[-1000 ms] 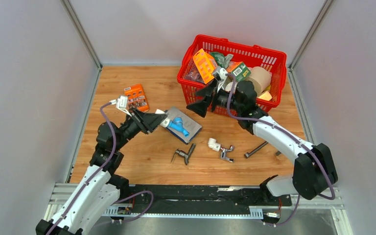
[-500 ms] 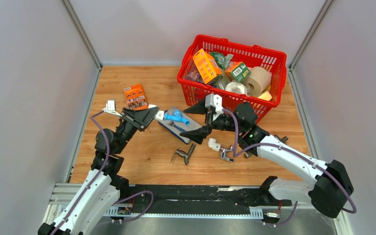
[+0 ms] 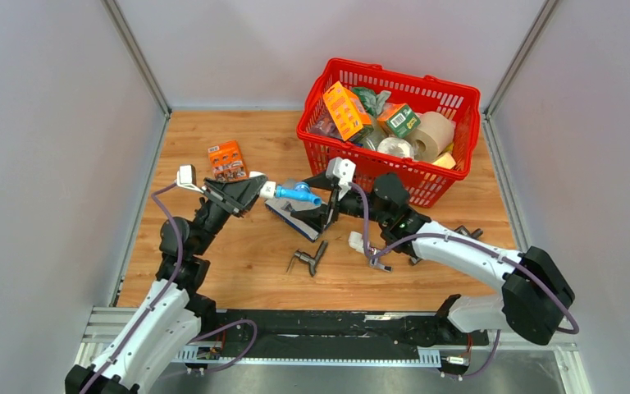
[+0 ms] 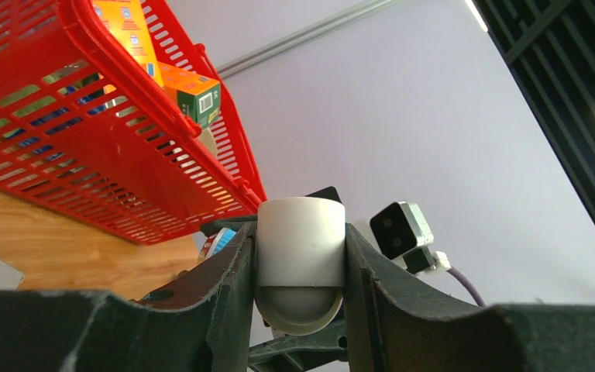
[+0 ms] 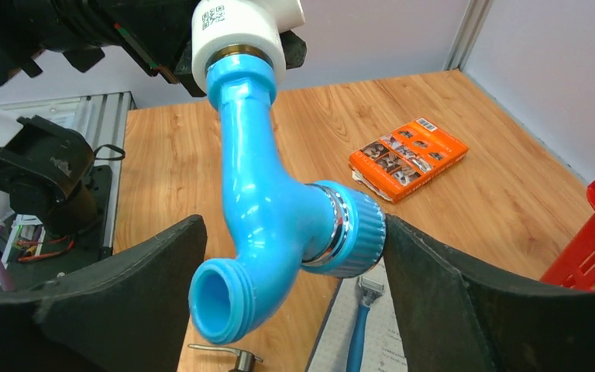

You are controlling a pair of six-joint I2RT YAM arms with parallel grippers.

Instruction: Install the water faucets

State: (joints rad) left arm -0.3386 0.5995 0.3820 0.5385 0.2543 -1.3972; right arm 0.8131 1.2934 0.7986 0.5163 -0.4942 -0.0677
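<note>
The water faucet (image 3: 299, 194) is light blue with a white end fitting (image 3: 268, 190), and it hangs level above the table. My left gripper (image 3: 258, 190) is shut on that fitting (image 4: 300, 240), pinched between both fingers (image 4: 225, 287). My right gripper (image 3: 317, 202) stands open round the blue body. In the right wrist view the faucet (image 5: 267, 217) fills the gap of the right gripper (image 5: 290, 232). One finger (image 5: 434, 279) touches the ribbed cap. The other stays clear of the threaded spout. The handle is hidden.
A red basket (image 3: 402, 80) full of packets and tape rolls stands at the back right. An orange box (image 3: 228, 162), a razor card (image 3: 299, 217), a dark grey tap (image 3: 310, 258) and a chrome tap with a white elbow (image 3: 369, 246) lie on the wooden table.
My right arm has swung from the basket down and left to the faucet, and its jaws have begun to narrow. The left gripper has raised the faucet a little higher above the razor card.
</note>
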